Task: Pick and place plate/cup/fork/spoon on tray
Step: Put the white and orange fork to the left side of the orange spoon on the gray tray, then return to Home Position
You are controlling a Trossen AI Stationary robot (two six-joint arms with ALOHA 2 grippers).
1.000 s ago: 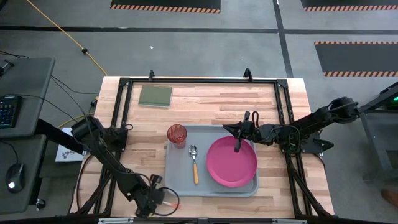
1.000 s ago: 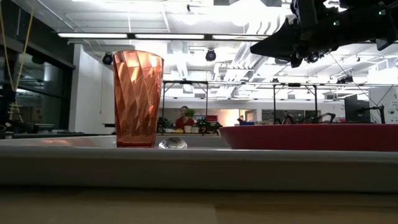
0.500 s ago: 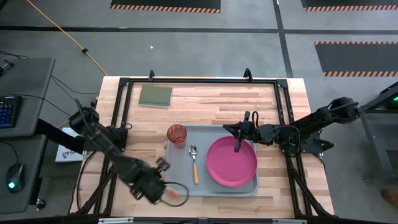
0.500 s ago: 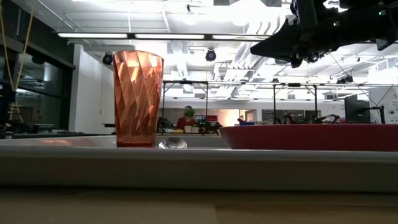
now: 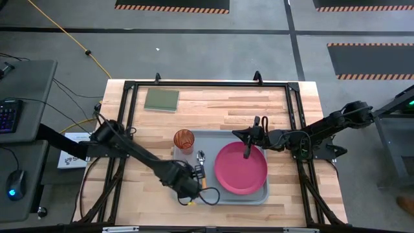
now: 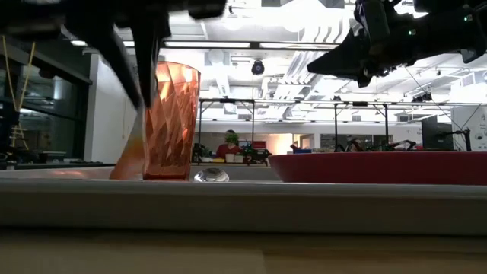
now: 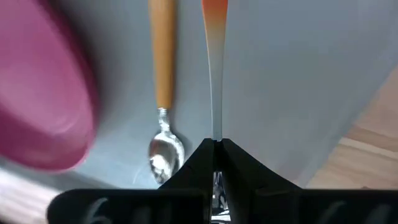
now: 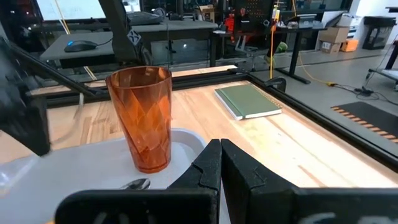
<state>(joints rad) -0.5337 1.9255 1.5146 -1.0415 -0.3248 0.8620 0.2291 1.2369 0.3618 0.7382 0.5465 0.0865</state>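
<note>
The grey-blue tray (image 5: 217, 138) holds the pink plate (image 5: 240, 168), the orange cup (image 5: 184, 140) standing upright and the spoon (image 7: 163, 93) lying flat. My left gripper (image 5: 196, 173) is over the tray's left part, just left of the spoon, shut on the fork (image 7: 215, 74). In the low view its dark fingers (image 6: 141, 76) stand in front of the cup (image 6: 173, 122). My right gripper (image 5: 247, 153) hangs shut and empty above the plate's far edge; it also shows in its own wrist view (image 8: 221, 152). My left gripper pinches the fork's thin metal neck (image 7: 215, 132) between its two fingertips. The fork sticks straight out along the fingers, its red-orange handle (image 7: 214, 9) leading toward the table's near edge, parallel to the spoon. The tines are hidden behind the fingers. Whether the handle touches the tray cannot be told.
A flat green pad (image 5: 162, 99) lies at the table's far left. A black frame (image 5: 207, 84) runs around the table top. Bare wood lies left of the tray (image 5: 145, 139). A person shows far off in the room behind (image 6: 230, 142).
My left arm has swung from the table's near left corner toward the right and far side, carrying the fork, and now stands over the tray's left part beside the spoon. The right arm has kept still.
</note>
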